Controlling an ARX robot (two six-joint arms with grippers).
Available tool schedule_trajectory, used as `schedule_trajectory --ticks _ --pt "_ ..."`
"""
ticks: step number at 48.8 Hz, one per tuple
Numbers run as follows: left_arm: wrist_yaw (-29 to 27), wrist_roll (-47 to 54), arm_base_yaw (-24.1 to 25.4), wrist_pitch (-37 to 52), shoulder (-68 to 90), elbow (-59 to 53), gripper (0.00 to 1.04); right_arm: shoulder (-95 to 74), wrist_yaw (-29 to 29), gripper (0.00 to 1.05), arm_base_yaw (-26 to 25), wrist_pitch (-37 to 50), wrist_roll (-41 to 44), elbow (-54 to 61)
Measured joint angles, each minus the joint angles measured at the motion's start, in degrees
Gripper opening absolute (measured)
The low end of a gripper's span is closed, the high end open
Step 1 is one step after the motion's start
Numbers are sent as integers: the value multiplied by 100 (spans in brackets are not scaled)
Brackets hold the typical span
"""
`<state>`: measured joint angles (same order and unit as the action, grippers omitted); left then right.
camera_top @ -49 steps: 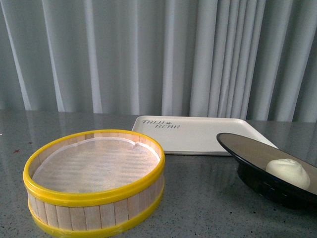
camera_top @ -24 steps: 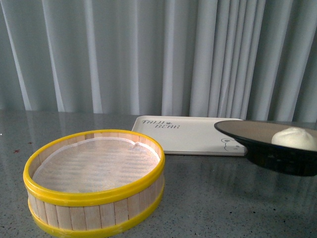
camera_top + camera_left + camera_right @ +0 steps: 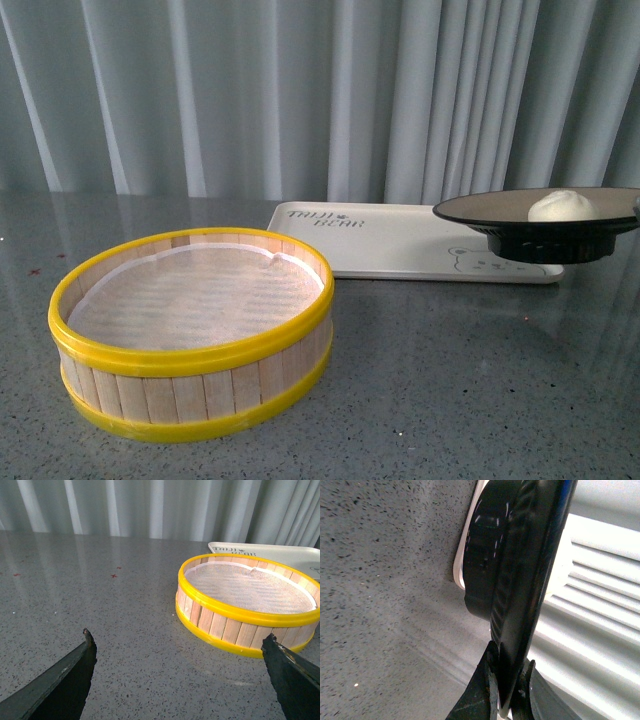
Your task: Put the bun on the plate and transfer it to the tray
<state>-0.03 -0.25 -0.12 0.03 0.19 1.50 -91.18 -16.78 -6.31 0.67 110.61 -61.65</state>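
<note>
The right pincer (image 3: 509, 660) is pinching the black rim of the large round plate (image 3: 478, 210), which is matte tan inside and black underneath. Its two fingers are closing narrowly, one on each face of the rim, with only the rim's thickness between them. In the front view the plate is sitting level at the right, over the right end of the flat rectangular cream-white plastic tray (image 3: 390, 245) with its grey lettering. I cannot tell whether the black foot is touching the tray. The small white pleated steamed bun (image 3: 560, 206) is lying on the plate, towards its right side. In the right wrist view the plate's glossy underside (image 3: 490, 555) is filling the middle, with the tray's white edge (image 3: 459, 575) showing just behind it.

The left pincer (image 3: 178, 635) is gaping wide and holding nothing. Its dark fingers (image 3: 65, 680) are hanging apart over the speckled grey desk (image 3: 100, 605), near the round wooden steamer basket (image 3: 240, 625) with yellow rims. That basket (image 3: 190, 330) is standing on the desk to the left of the tray, its white liner bare.
</note>
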Motion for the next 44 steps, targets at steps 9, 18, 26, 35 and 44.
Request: schedule_trajectory --ticks 9,18,26,35,44 --pt "0 0 0 0 0 0 98 -916 9 3 63 50 125 -793" --pt "0 0 0 0 0 0 98 -1659 31 3 66 33 173 -1534" --pt "0 0 0 0 0 0 98 -2002 48 3 66 17 166 -1915" --pt "0 0 2 0 0 0 98 -2356 35 3 114 -52 151 -2288" --pt "0 0 0 0 0 0 98 -2629 35 3 216 -9 55 -2549"
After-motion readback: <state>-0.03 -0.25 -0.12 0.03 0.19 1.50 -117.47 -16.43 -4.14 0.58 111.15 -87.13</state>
